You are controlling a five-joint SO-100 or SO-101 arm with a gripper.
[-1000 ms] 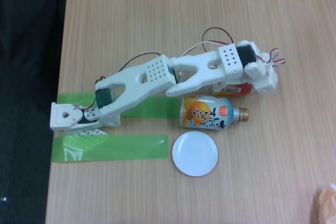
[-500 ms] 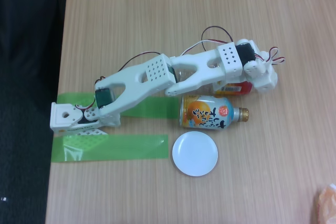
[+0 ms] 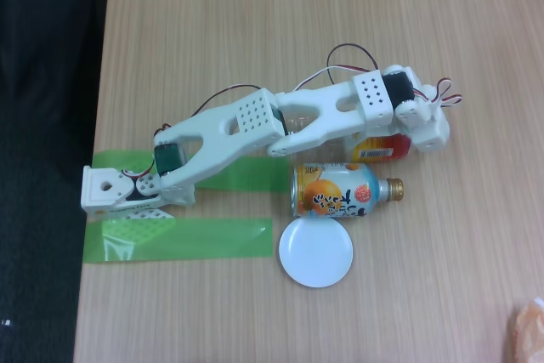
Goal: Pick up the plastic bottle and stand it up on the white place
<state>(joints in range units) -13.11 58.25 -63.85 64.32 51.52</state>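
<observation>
- The plastic bottle (image 3: 380,149) lies on its side on the table (image 3: 255,23), under the white arm (image 3: 280,125); its red-and-yellow label part shows below the arm's far end, and some of its clear body shows to the left.
- The gripper (image 3: 416,129) is above this bottle at the right end of the arm. Its fingers are hidden from this camera, so I cannot tell if it is wide, narrow or closed on the bottle.
- Just below the plastic bottle lies a shorter can-bottle (image 3: 340,190), light blue with an orange print and a gold cap, also on its side, the cap to the right in the fixed view.
- The white plate (image 3: 315,251) is just below the can-bottle, very near or touching its lower edge. Nothing stands on the plate.
- Red and black wires (image 3: 353,53) run along the arm.
- The arm's base (image 3: 115,189) sits at the left edge of the table, with strips of green tape (image 3: 178,238) under and beside it.
</observation>
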